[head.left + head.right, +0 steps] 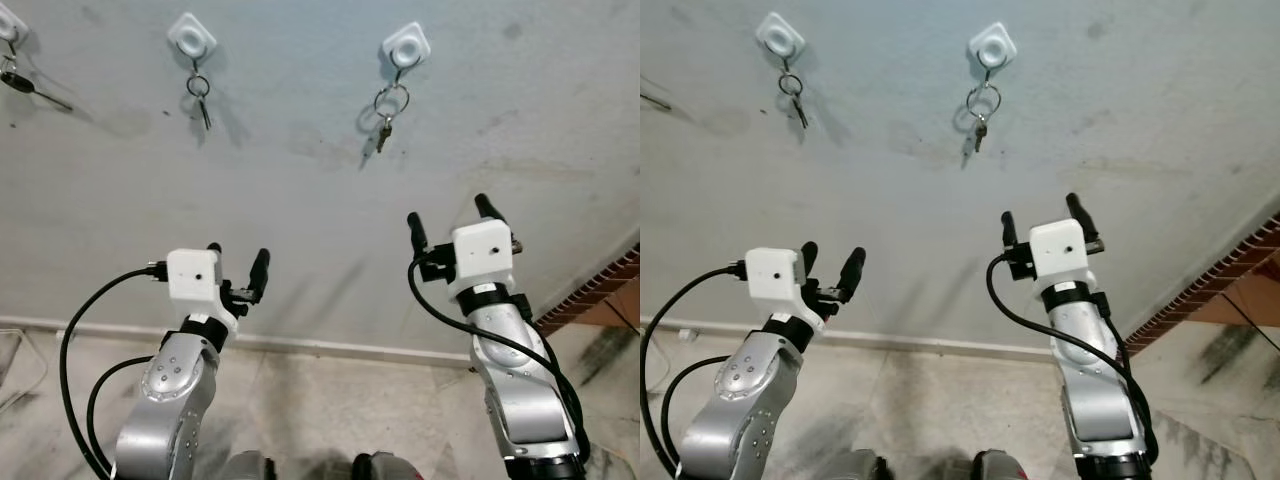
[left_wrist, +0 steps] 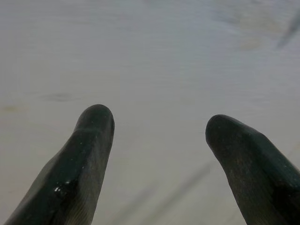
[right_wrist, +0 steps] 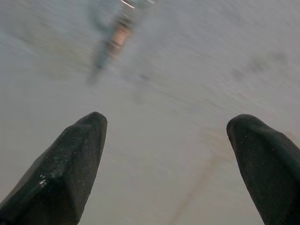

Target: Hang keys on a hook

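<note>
Lower frame: both silver arms rise from the bottom edge over a pale floor (image 1: pixel 330 400). The left gripper (image 1: pixel 238 268) sits at lower left of the head view, its jaws parted with nothing between them; the left wrist view shows both black fingertips (image 2: pixel 91 136) spread against bare wall. The right gripper (image 1: pixel 449 220) sits at centre right, slightly higher, its jaws also wide apart and holding nothing. Both grippers point toward the grey wall (image 1: pixel 300 210), apart from it.

At the right edge, a strip of brick (image 1: pixel 600 290) runs diagonally.

Upper frame: three white hooks are fixed to the wall. The right hook (image 1: pixel 407 46) carries the keys (image 1: pixel 385 120) on a ring, hanging well above the right gripper. The middle hook (image 1: pixel 191 37) carries a second key ring (image 1: pixel 200 95). The hook at the upper left corner (image 1: pixel 8 25) carries a dark key (image 1: pixel 25 85).
</note>
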{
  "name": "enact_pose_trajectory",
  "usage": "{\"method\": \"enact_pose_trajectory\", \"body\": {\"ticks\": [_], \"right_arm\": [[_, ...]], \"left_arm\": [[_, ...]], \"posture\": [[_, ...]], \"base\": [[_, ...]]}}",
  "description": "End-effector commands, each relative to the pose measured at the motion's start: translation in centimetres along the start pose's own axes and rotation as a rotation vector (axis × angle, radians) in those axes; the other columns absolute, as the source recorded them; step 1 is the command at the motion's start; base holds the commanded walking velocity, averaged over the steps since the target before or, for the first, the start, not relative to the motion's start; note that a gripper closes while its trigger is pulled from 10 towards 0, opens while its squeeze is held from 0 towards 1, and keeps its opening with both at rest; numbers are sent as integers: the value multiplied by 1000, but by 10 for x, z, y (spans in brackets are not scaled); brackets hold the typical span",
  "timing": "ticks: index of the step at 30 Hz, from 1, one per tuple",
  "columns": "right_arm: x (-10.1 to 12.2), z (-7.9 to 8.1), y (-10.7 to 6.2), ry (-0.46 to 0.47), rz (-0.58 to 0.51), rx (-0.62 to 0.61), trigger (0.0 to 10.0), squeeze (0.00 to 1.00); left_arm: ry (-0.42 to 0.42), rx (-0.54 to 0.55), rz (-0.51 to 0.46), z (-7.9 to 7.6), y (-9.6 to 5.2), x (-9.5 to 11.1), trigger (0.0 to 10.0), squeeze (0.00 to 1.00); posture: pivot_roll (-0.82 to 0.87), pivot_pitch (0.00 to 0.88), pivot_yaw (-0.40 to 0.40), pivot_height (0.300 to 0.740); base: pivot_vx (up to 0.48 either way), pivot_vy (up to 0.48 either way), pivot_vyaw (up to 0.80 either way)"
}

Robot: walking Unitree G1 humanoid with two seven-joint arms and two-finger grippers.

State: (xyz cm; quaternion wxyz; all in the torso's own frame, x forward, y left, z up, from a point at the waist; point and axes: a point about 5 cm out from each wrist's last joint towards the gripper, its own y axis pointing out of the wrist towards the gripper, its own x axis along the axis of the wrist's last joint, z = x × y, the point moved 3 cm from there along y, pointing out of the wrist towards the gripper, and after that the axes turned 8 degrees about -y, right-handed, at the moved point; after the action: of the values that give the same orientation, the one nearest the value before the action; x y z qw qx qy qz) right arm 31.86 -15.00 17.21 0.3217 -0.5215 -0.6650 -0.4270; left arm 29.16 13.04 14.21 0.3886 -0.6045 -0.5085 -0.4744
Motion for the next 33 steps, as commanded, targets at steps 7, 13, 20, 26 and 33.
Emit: {"method": "enact_pose_trajectory", "body": {"ticks": [7, 13, 20, 26, 33], "right_arm": [[5, 7, 3, 18, -16, 20, 10000, 0], [5, 7, 3, 16, -17, 19, 10000, 0], [4, 5, 2, 14, -11, 8, 10000, 0], [4, 4, 4, 17, -12, -1, 10000, 0], [5, 5, 7, 24, -15, -7, 10000, 0]], "left_arm": [[16, 27, 25, 8, -4, -3, 10000, 0], [25, 3, 51, 6, -6, -6, 10000, 0], [28, -2, 57, 7, -2, -6, 10000, 0], [28, -13, 78, 5, -4, -9, 10000, 0], [37, -29, 67, 2, 0, -9, 10000, 0]], "posture": [[35, 186, -12, 740], [24, 190, 1, 740], [16, 196, 13, 740], [18, 194, 25, 740], [22, 177, 24, 740]], "base": [[0, 472, 0], [0, 472, 0], [0, 469, 0], [0, 463, 0], [0, 0, 0]]}}
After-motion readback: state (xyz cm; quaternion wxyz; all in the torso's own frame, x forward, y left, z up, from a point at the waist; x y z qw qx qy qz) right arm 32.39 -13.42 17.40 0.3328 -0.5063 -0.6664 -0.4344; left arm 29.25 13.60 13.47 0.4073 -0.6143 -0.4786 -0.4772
